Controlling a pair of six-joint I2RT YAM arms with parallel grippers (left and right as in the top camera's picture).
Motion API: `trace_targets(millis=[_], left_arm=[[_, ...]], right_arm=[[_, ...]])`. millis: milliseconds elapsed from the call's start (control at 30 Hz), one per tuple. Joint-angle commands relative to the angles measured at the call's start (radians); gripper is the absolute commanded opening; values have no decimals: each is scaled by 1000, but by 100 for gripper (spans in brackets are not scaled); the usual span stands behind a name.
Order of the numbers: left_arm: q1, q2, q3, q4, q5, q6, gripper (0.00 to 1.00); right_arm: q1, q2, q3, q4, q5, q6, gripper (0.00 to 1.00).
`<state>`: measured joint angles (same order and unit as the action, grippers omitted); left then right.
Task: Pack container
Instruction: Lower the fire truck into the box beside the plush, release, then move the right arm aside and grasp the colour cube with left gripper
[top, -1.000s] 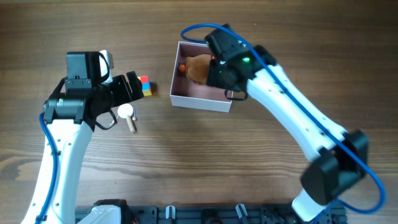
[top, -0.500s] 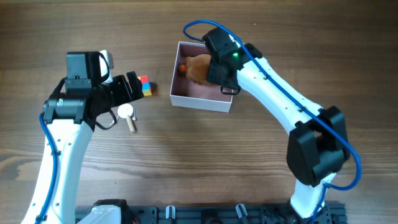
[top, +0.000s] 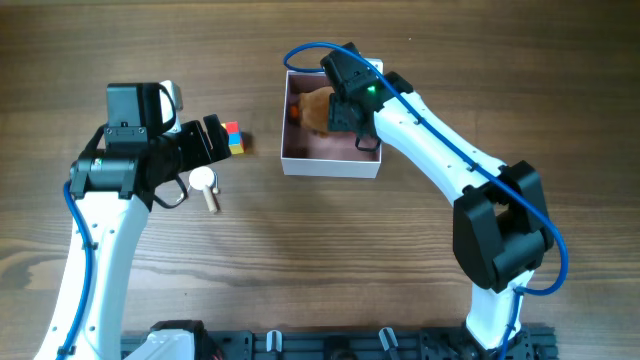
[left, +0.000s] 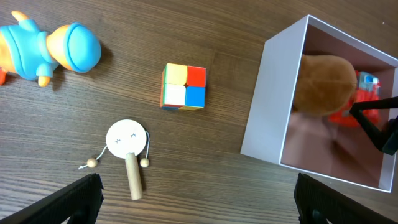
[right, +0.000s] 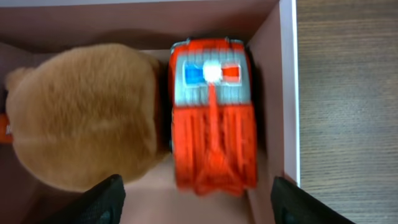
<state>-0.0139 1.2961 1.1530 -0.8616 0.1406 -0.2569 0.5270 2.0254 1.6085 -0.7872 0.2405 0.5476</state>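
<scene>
The container (top: 331, 167) is a white box with a pink inside at the table's upper middle. A brown plush (top: 313, 106) and a red toy truck (top: 293, 111) lie in it. My right gripper (top: 340, 108) hovers over the box, open and empty. In the right wrist view its fingers (right: 199, 208) straddle the truck (right: 211, 118), with the plush (right: 81, 115) to the left and the container wall (right: 288, 81) to the right. My left gripper (top: 215, 140) is open and empty left of the box. In its own view (left: 199, 205) it is above bare wood, with the container (left: 264, 106) to the right.
A colourful cube (top: 233, 138), also seen from the left wrist (left: 184, 86), sits left of the container. A wooden rattle drum (top: 206, 185) (left: 127, 144) lies near it. A blue and orange toy figure (left: 50, 50) lies further left.
The right arm swung its wrist a little left over the box, and the container turned square to the table. The left arm has not moved.
</scene>
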Motion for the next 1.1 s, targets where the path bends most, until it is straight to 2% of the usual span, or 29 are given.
trace_targets(millis=[0,200,267,400,533,567,667,833,1067], left_arm=[[-1,4,18,0,15,6,100],[-1,4,18,0,15,6,100],[-1,4,18,0,15,6,100],[-1,4,18,0,15,6,100],[-1,4,18,0,15,6,100],[-1,4,18,0,15,6,100],[-1,4,18,0,15,6,100],[-1,4,18,1,16,6,100],[-1,7,18,24,54,-16,100]], right_arm=[[-4,-55,-4,2,33,-24,76],[-3,-183,-4,3,22,-61,73],[6,-242,-4,5,-93,-105,71],[51,-295,-4,0,-283,-106,68],[84,-289,-5,-63,-211,-81,68],[76,-295,-5,-93,-174,-34,68],[39,-328,-5,-128,-139,-17,73],[-109,-497,-5,-232,-73,-31,85],[-457,-806,-5,-377,-76,-133,100]])
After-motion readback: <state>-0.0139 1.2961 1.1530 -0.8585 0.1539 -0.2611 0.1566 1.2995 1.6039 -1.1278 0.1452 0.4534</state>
